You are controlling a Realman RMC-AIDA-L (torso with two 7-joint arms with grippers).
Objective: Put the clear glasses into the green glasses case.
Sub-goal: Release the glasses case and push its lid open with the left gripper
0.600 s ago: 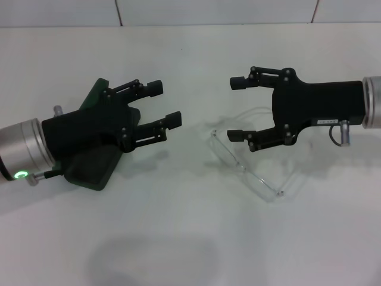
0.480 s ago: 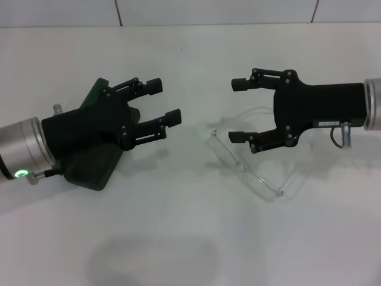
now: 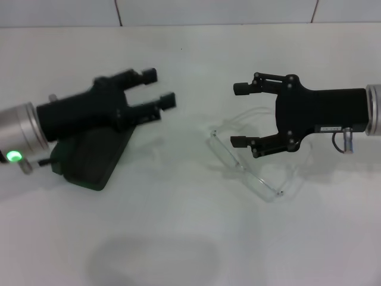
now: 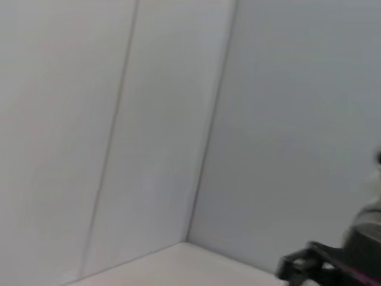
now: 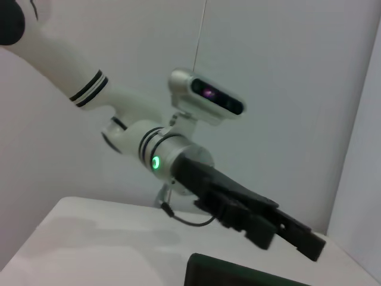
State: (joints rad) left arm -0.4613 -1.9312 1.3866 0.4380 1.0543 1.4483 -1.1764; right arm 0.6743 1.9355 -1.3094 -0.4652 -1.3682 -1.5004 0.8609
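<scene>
The glasses point(image 3: 253, 164) lay unfolded on the white desk point(image 3: 190, 238), right of its centre, with the front facing the near-left and the thin arms running back toward the right edge. The frame rested flat on the desk and nothing gripped it.

The right gripper point(image 3: 239, 115) hovered directly over the rear part of the glasses, pointing toward the left edge. Its jaws stood released, spread wide, with one fingertip beyond the far arm of the glasses and the other over the lens area. Whether either fingertip touched the frame could not be determined.

The case point(image 3: 89, 161) sat near the left edge of the desk, well apart from the glasses. It was dark green and lay with its long side angled toward the far-right. The left arm covered its far end in the head view. The right wrist view showed only a near edge of the case point(image 5: 238, 271) under the left arm.

The left gripper point(image 3: 158, 88) was above the far end of the case, pointing toward the far-right. Its jaws were released, with a clear gap between the two fingers, and held nothing.
</scene>
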